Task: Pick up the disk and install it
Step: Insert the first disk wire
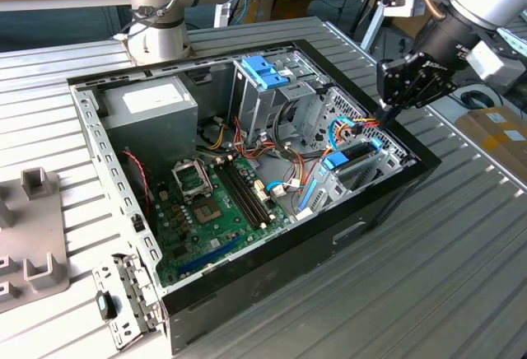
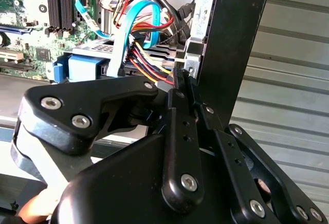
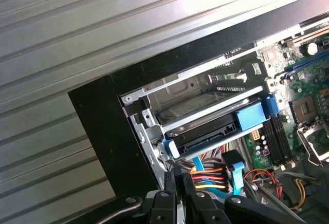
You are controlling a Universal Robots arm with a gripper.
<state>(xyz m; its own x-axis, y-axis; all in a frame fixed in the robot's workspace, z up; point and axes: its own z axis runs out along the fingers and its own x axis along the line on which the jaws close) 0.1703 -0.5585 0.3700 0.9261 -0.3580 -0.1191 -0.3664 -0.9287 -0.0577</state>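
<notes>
1. Biggest thing first: the ribbed metal desk [image 1: 461,235] carries the open computer case [image 1: 272,289], lying on its side with the green motherboard [image 1: 218,211] showing inside.
2. Inside, at about eleven o'clock from the case's middle in the exterior view, sits the grey power supply box [image 1: 148,104]; at one o'clock stands the metal cage with the blue latch [image 1: 265,73].
3. The arm reaches in from two o'clock, and its black pincer [image 1: 387,114] hangs right over the case's rim by the drive bay.
4. The pincer's fingers [image 2: 177,131] look nearly shut, their tips holding the plug of the bundle of red, yellow and blue cables [image 3: 211,175].
5. And the disk [image 3: 205,131]? It is already lying in its bay at the case's corner, at roughly three o'clock from the motherboard in the exterior view, dark body in its blue frame [image 1: 350,157].
6. Its long axis runs along the case's side wall, narrow connector edge up, blue tab end towards the motherboard and the other end towards the black corner post.
7. What could go wrong from here, as I judge it: those tips hold the plug so close to other cables that a nudge could snag a wire or loosen a plug, and a push off the long axis could jam the frame in its rails.
</notes>
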